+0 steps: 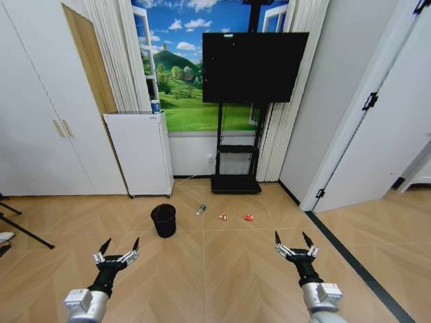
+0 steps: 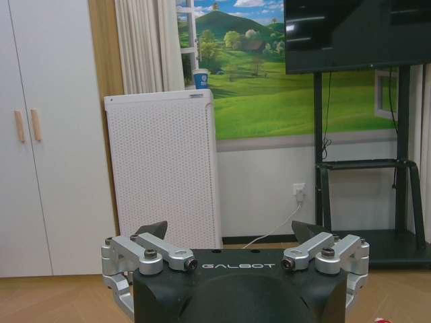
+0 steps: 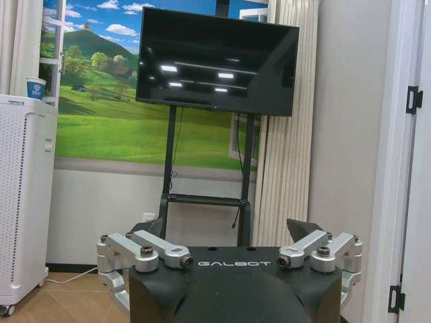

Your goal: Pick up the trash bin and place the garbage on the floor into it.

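Both grippers, left (image 1: 118, 247) and right (image 1: 293, 241), are hanging wide open; bin (image 1: 163, 220) sitting ahead of the left one, litter (image 1: 223, 217) beyond — better approach the rim squarely.

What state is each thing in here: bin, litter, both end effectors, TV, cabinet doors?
trash bin: upright on the floor, untouched
bottle: lying on the floor
two wrappers: crumpled, on the floor
left end effector: open, empty, held low
right end effector: open, empty, held low
TV: screen dark
cabinet doors: closed
paper cup: upright on the white appliance
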Tool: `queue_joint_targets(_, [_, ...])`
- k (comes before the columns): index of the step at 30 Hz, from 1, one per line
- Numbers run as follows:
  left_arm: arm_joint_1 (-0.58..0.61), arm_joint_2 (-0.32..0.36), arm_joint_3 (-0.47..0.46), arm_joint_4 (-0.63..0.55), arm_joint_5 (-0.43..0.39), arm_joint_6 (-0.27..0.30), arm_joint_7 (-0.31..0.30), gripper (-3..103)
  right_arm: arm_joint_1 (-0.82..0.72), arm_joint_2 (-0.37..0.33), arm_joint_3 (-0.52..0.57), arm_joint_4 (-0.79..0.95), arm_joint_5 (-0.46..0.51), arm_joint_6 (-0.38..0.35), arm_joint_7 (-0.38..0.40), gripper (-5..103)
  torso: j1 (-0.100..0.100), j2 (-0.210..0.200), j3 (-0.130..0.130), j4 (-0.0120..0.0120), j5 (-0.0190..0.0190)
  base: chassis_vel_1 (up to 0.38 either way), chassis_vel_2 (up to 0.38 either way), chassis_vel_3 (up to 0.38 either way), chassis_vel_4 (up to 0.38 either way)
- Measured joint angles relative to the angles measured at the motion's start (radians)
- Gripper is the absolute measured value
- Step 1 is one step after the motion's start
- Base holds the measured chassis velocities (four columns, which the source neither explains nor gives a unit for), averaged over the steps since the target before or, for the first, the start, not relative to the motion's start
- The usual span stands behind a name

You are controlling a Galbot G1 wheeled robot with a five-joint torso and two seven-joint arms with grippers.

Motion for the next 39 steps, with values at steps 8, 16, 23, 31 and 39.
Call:
queue_joint_targets(8, [-0.001,-0.003,0.004,0.017,0.016,-0.019,-0.006,100,-0.001,0.003,0.000,-0.004,-0.004,-0.003,0.002,100,0.004,0.010,0.006,0.0000,-0.0001,0.000,0.000,0.000,0.000])
queue_joint_targets(16, [0.003,-0.007,0.006,0.024,0.028,-0.035,-0.003,100,-0.003,0.009,0.000,-0.004,0.010,-0.030,0.004,100,0.004,0.010,0.006,0.0000,-0.0001,0.000,0.000,0.000,0.000])
queue_joint_targets(23, [0.006,-0.008,0.008,0.024,0.028,-0.037,0.000,100,-0.005,0.010,-0.001,-0.006,0.012,-0.030,0.012,100,0.003,0.008,0.005,0.0000,0.0000,-0.070,0.057,0.102,-0.077])
queue_joint_targets(31, [0.011,-0.009,0.008,0.021,0.028,-0.037,0.001,100,-0.005,0.011,-0.004,-0.009,0.011,-0.028,0.015,100,0.003,0.006,0.004,-0.0001,-0.0006,-0.202,0.210,0.210,-0.204])
queue_joint_targets(39, [0.013,-0.010,0.009,0.021,0.028,-0.038,0.004,100,-0.005,0.010,-0.004,-0.015,0.011,-0.027,0.024,100,0.002,0.006,0.003,0.0000,0.0000,-0.295,0.288,0.291,-0.295])
